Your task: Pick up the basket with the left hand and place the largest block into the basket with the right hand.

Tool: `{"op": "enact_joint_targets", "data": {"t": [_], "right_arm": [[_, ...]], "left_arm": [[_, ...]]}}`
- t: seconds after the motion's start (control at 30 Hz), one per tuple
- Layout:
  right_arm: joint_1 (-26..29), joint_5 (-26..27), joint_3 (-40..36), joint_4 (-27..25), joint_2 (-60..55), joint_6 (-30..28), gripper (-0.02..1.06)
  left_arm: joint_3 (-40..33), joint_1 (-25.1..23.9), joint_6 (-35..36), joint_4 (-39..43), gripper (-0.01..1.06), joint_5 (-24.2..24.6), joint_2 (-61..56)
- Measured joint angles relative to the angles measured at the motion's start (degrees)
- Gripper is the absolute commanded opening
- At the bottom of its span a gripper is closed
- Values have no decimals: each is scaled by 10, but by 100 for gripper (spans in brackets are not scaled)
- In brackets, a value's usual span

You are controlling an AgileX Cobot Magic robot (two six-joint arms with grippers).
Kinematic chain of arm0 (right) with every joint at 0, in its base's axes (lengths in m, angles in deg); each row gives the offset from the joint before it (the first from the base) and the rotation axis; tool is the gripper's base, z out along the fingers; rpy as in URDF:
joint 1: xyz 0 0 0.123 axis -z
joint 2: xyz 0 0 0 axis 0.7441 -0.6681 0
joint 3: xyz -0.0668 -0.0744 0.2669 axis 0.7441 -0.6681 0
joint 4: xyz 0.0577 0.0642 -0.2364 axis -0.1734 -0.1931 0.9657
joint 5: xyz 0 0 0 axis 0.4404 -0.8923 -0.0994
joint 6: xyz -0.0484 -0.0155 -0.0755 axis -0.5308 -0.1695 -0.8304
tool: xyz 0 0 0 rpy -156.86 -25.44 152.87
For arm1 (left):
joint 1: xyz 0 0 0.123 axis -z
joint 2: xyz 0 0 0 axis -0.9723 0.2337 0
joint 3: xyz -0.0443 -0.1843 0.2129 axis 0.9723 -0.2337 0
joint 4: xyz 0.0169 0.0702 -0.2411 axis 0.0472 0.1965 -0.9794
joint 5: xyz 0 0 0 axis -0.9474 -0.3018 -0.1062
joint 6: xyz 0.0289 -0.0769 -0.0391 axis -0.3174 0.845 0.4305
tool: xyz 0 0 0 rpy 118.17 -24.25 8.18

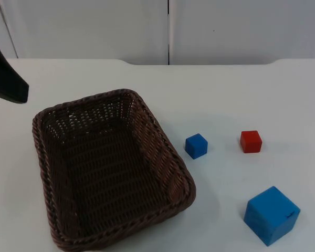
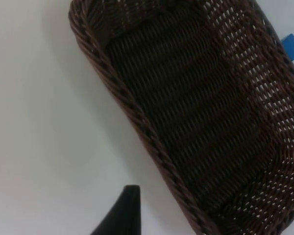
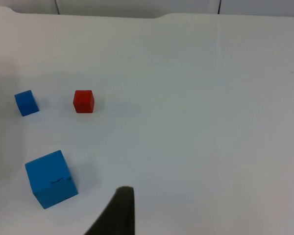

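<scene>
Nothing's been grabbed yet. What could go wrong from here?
The small blue block shares the large blue block's colour, so the right gripper could take the wrong one. The large block also sits near the table's front edge. The basket lies flat, so the left gripper has only the rim to pinch.

A small blue block [image 1: 196,145] and a small red block [image 1: 251,141] sit apart on the white table [image 1: 226,94]. From the right claw's fingertip [image 3: 118,208], both lie well ahead, the red one nearer its line. A grey partition wall [image 1: 241,29] stands beyond the table's far edge.
</scene>
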Motion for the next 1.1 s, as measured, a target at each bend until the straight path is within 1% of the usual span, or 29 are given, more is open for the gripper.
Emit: {"op": "enact_joint_targets", "data": {"t": [0.2, 0.23, 0.33, 0.37, 0.47, 0.67, 0.8, 0.97, 1.1], "right_arm": [[0, 0, 0, 0, 0, 0, 105], [0, 0, 0, 0, 0, 0, 105], [0, 0, 0, 0, 0, 0, 105], [0, 0, 0, 0, 0, 0, 105], [0, 0, 0, 0, 0, 0, 105], [0, 0, 0, 0, 0, 0, 105], [0, 0, 0, 0, 0, 0, 105], [0, 0, 0, 0, 0, -3, 105], [0, 0, 0, 0, 0, -5, 105]], "left_arm": [[0, 25, -2, -5, 100, -22, 39], [0, 37, -3, -5, 100, -32, 57], [0, 49, -3, -8, 100, -50, 93], [0, 49, -3, -8, 100, -50, 93], [0, 51, 0, -14, 100, -77, 129], [0, 51, 10, -17, 100, -100, 163], [1, 51, 26, -18, 100, -133, 194], [1, 51, 28, -31, 100, -138, 221], [1, 51, 28, -60, 100, -150, 248]]}}
